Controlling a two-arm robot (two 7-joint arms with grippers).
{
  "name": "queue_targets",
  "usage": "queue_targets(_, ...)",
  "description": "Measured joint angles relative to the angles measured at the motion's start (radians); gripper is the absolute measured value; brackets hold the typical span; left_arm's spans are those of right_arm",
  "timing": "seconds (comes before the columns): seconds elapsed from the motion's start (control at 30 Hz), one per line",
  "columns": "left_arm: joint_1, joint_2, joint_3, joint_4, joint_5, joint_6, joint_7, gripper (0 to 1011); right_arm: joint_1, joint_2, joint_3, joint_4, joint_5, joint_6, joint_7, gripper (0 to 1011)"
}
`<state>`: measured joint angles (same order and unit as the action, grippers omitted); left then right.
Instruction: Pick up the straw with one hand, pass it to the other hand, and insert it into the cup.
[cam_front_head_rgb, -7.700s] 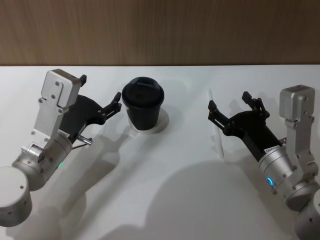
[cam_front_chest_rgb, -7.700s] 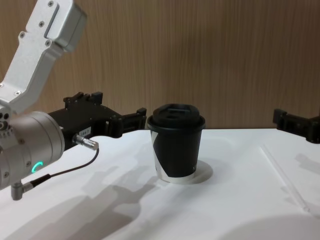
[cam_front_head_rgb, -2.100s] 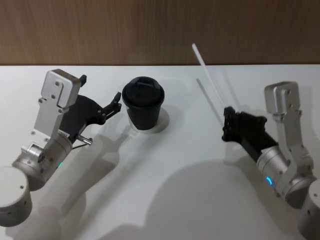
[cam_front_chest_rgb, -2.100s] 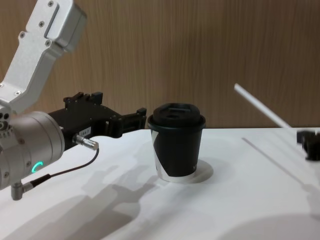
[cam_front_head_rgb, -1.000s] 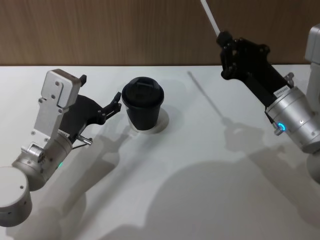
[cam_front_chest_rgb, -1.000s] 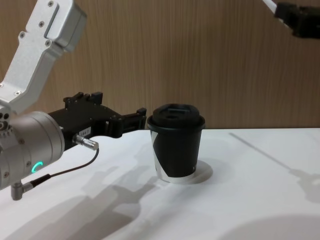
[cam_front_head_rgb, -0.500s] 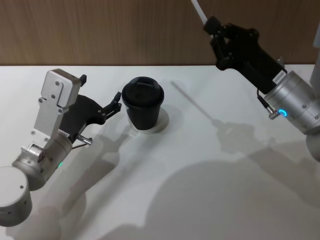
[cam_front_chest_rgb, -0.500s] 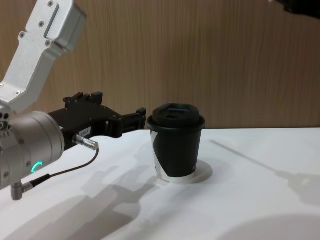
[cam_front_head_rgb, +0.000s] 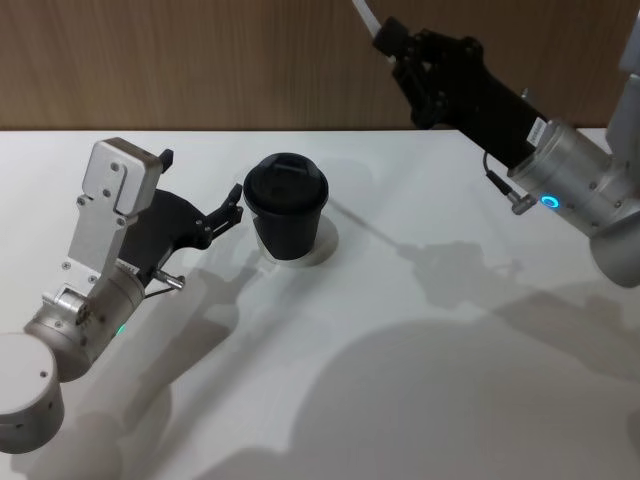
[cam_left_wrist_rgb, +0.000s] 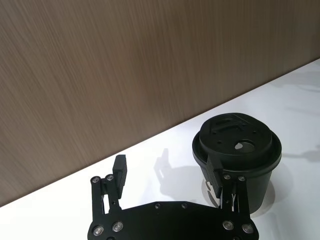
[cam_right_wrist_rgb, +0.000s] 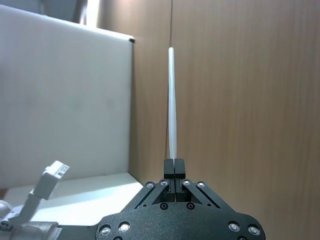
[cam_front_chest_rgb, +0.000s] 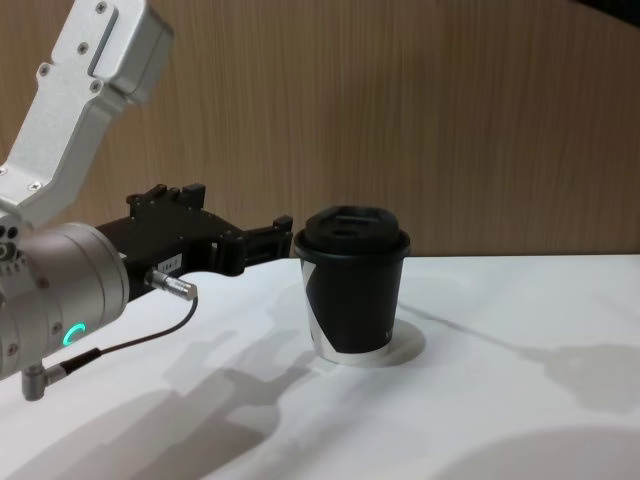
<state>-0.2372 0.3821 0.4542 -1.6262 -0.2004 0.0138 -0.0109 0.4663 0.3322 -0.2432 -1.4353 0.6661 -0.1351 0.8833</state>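
The cup (cam_front_head_rgb: 287, 205), black with a black lid, stands on the white table; it also appears as the cup (cam_front_chest_rgb: 352, 285) and the cup (cam_left_wrist_rgb: 237, 150). My left gripper (cam_front_head_rgb: 200, 178) rests open just left of it, one fingertip close beside the lid, and shows as left gripper (cam_front_chest_rgb: 240, 215) and left gripper (cam_left_wrist_rgb: 169, 172). High above the table's far right, my right gripper (cam_front_head_rgb: 388, 38) is shut on the straw (cam_front_head_rgb: 362, 12). From the right gripper (cam_right_wrist_rgb: 173, 167), the white straw (cam_right_wrist_rgb: 172, 100) sticks straight out of the closed fingers.
The white table (cam_front_head_rgb: 350, 380) ends at a wooden wall (cam_front_head_rgb: 200, 60) behind the cup. The right arm's silver wrist (cam_front_head_rgb: 570, 190) with a blue light hangs over the table's right side. A white panel (cam_right_wrist_rgb: 65, 100) stands against the wall.
My right gripper has carried the straw leftward, closer to above the cup, and its shadow has slid left across the table. The left arm and cup have not moved.
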Motion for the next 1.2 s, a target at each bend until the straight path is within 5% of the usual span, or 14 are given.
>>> queue_targets(0.5, 0.007, -0.004, -0.025, -0.018, -0.051, -0.003, -0.036, 1001, 0.078, -0.026, -0.039, 0.105, 0.063, 0.0, 0.105, 7)
queue_targets(0.77, 0.019, -0.002, -0.064, -0.058, -0.139, -0.003, -0.101, 1001, 0.092, -0.031, -0.047, 0.125, 0.074, 0.0, 0.125, 7)
queue_targets(1.2, 0.032, 0.003, -0.138, -0.129, -0.344, -0.015, -0.269, 1001, 0.104, -0.035, -0.053, 0.14, 0.084, 0.0, 0.14, 7)
